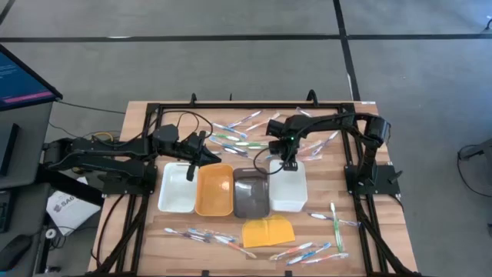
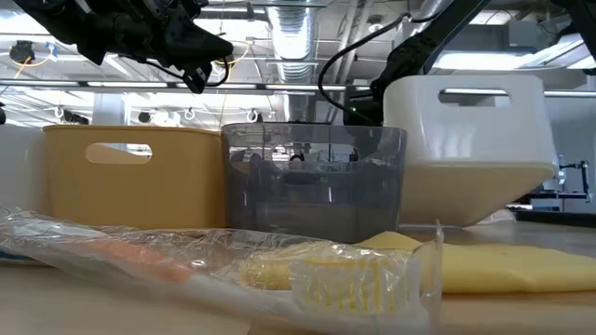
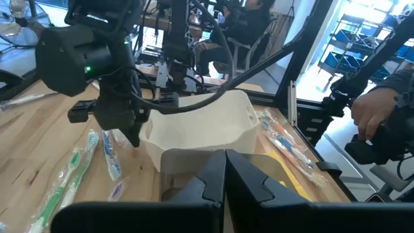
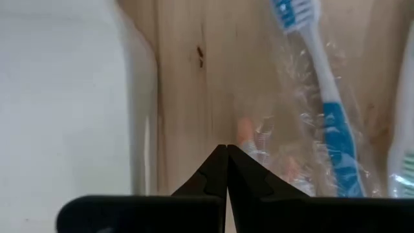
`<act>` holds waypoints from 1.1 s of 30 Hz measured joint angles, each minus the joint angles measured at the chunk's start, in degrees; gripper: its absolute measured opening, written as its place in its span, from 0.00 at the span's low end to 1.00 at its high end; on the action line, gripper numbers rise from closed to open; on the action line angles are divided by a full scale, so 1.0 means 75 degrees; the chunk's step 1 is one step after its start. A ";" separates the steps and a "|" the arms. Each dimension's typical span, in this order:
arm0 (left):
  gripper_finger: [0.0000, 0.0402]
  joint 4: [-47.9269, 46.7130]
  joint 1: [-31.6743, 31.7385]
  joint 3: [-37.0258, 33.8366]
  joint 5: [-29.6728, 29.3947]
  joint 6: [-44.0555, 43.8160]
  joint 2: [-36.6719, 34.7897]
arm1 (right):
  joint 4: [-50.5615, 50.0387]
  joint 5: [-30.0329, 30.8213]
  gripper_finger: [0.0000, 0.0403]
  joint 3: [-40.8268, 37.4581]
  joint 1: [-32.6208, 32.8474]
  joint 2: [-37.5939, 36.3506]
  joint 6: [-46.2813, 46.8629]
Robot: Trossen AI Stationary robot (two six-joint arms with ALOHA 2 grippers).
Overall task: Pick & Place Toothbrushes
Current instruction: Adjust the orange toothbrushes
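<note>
Four trays stand in a row: white (image 1: 175, 192), orange (image 1: 214, 192), grey (image 1: 250, 198) and a second white tray (image 1: 290, 192). That last tray sits higher than the others in the low view (image 2: 466, 140). Wrapped toothbrushes (image 1: 234, 132) lie along the far side, and more toothbrushes (image 1: 204, 235) lie near the front. My right gripper (image 1: 290, 164) is shut and points down just beyond the second white tray's far wall (image 4: 129, 97), its fingertips (image 4: 226, 147) beside a blue toothbrush (image 4: 330, 116). My left gripper (image 1: 192, 171) hovers shut above the far edge of the orange tray. My right gripper's shut fingertips come down from above onto the clear wrap of a pale orange toothbrush (image 4: 255, 139) lying on the wood beside the tray. I cannot tell whether they touch it or the table.
A yellow pad (image 1: 267, 231) lies in front of the grey tray. More toothbrushes lie at the near right (image 1: 311, 250) and the right (image 1: 334, 218). A black frame (image 1: 254, 105) borders the table. Beyond it are a seated person (image 3: 252, 16) and a hand (image 3: 372, 110).
</note>
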 joint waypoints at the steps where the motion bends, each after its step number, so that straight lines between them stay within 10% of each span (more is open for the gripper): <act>1: 0.01 0.0002 0.0000 0.0000 0.0000 0.0000 0.0000 | 0.0000 -0.0003 0.00 0.0005 0.0016 -0.0003 0.0000; 33: 0.01 0.0058 0.0000 0.0000 0.0000 -0.0026 0.0000 | -0.0140 0.0316 0.00 0.0029 -0.0006 -0.0015 0.0079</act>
